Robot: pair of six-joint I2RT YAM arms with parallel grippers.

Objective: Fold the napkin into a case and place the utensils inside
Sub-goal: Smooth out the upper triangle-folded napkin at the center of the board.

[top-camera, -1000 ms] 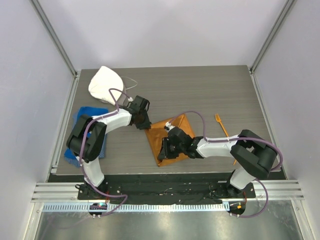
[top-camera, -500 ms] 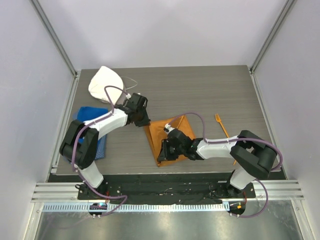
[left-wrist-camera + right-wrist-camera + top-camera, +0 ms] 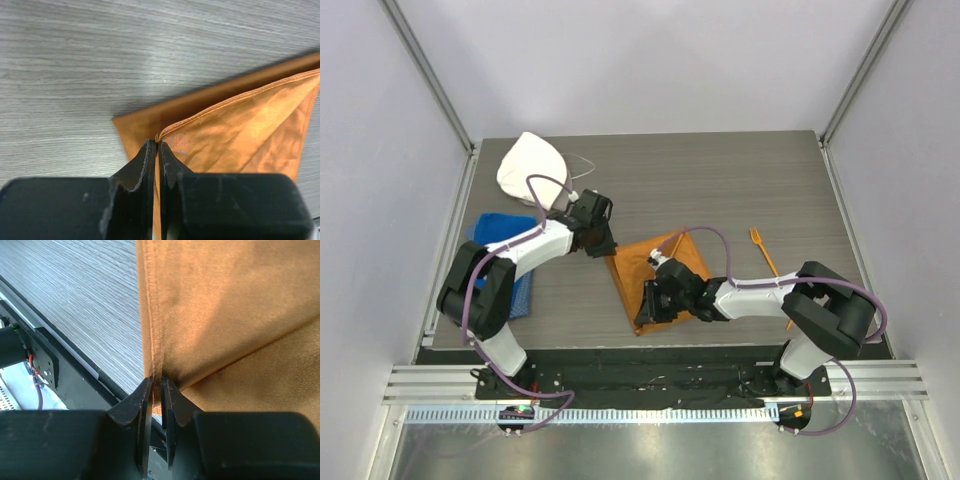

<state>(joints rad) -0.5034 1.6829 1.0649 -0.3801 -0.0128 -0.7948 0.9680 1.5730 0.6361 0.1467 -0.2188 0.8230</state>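
Observation:
The rust-orange napkin (image 3: 658, 272) lies folded on the table, near the front edge between the two arms. My left gripper (image 3: 604, 247) is at its far left corner and is shut on the corner of the top layer (image 3: 158, 142). The lower layer stays flat on the wood. My right gripper (image 3: 648, 304) is at the near corner, part open around the napkin's hemmed edge (image 3: 156, 385), which rises from its jaws. The napkin (image 3: 225, 305) fills most of the right wrist view. An orange fork (image 3: 762, 249) lies to the right of the napkin, its handle running under the right arm.
A white rounded cloth cap (image 3: 532, 168) sits at the back left. A blue towel (image 3: 498, 252) lies at the left edge, partly under the left arm. The grey wood table (image 3: 740, 180) ends just past the right gripper, where a black rail (image 3: 60, 385) runs.
The left gripper has closed on the napkin's far left corner and the left arm has shifted slightly left. The right gripper stays part open at the near edge.

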